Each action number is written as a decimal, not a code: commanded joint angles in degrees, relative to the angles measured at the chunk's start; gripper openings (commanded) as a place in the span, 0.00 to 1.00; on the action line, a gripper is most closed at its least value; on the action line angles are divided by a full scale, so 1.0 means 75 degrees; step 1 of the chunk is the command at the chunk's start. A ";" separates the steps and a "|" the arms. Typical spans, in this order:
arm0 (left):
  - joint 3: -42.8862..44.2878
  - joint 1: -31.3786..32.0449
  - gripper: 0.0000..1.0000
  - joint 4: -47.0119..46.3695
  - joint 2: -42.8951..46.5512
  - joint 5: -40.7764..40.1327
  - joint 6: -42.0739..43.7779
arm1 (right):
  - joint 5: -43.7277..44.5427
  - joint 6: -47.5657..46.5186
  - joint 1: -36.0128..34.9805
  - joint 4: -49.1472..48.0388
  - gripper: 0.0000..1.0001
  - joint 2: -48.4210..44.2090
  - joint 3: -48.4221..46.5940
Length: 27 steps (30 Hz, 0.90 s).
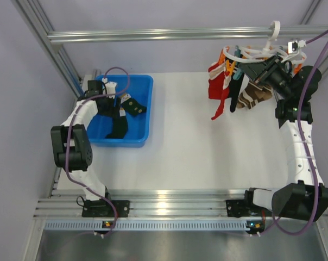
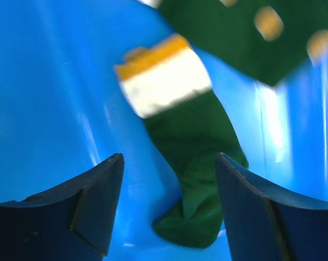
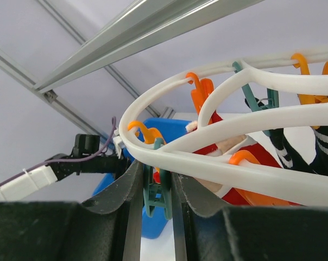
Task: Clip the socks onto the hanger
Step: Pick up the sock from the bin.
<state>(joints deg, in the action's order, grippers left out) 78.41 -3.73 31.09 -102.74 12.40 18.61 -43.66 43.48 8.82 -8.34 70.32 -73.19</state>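
A white table (image 1: pixel 196 152) seen from above, with two robot arms fixed at its near edge. By the far-left corner sits a glossy blue plastic bin (image 1: pixel 115 142), rectangular with rounded walls. The left claw (image 1: pixel 112 115) reaches into it, fingers spread wide and grasping nothing. Its wrist view shows a soft knit green sock (image 2: pixel 194 141), dark with a white and orange cuff band, lying on the bin floor (image 2: pixel 44 109) between the released fingers (image 2: pixel 99 206).

Over the far-right corner, the hanger (image 1: pixel 251 51) hangs by its hook from a ribbed aluminium rail (image 1: pixel 169 35). It is a smooth white plastic ring (image 3: pixel 272 118) with curved spokes and dangling orange and teal pegs. Red socks (image 1: pixel 218 81) hang clipped from its left side (beside a black sock (image 1: pixel 235 92) and brown-and-cream striped socks (image 1: pixel 256 95)). The right claw (image 1: pixel 260 69) is raised to the ring, its dark fingers (image 3: pixel 126 196) clenched on a teal peg (image 3: pixel 157 198) just under the rim.
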 commanded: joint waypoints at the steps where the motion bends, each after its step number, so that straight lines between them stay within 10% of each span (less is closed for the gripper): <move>1: 0.0045 0.0087 0.72 -0.1379 -0.0105 -0.1336 -0.2771 | 0.0571 -0.0185 0.0125 -0.0295 0.00 0.0022 -0.0390; 27: 0.0537 0.0473 0.36 -0.1825 -0.1994 -0.2698 -0.4439 | 0.0724 -0.0501 0.0113 0.0069 0.00 0.0080 -0.0578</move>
<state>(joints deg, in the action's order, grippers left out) 81.69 -0.05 18.44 -116.66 -8.16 -15.73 -43.20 41.47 8.80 -5.96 70.67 -74.06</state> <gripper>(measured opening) 0.385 0.213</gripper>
